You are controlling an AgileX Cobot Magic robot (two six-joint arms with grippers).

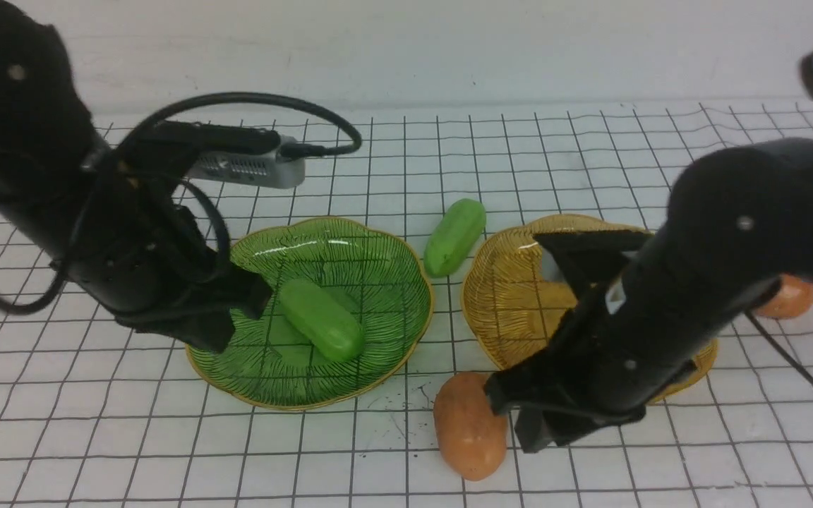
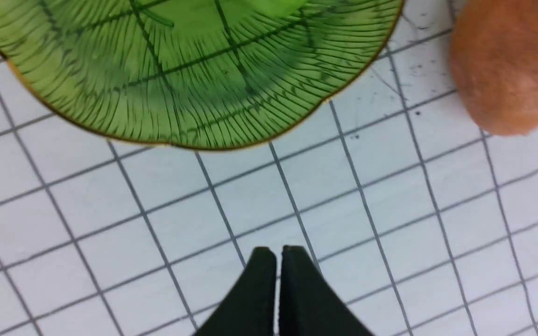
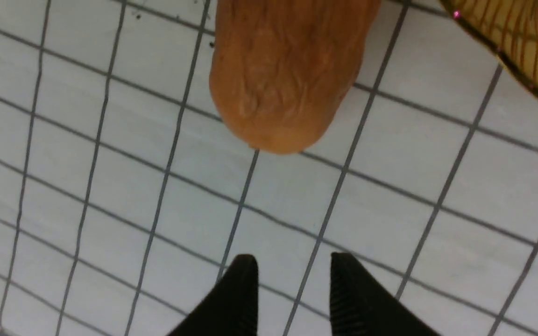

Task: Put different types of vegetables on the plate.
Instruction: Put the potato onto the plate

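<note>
The near potato (image 1: 470,427) lies on the gridded table (image 1: 166,437), just ahead of the right gripper (image 3: 290,266). That gripper's jaws stand apart with nothing between them, and its tips have not yet reached the potato's rounded end. The amber plate (image 1: 505,296) sits just off the gripper's side, and what shows of it past the arm holds nothing. The far potato (image 1: 791,298) peeks out from behind the right arm, on the table well back from the tips.

The left gripper (image 2: 276,254) has its jaws pressed together and empty. It hangs above the table with the green plate (image 2: 110,93) close ahead of it. On that plate rests the plated cucumber (image 1: 322,319). The loose cucumber (image 1: 454,236) lies on the table in the gap between the two plates, beyond both grippers.

By my reading, one piece of four is placed. The loose cucumber and both potatoes remain, and the near potato looks like the right gripper's next pick.
</note>
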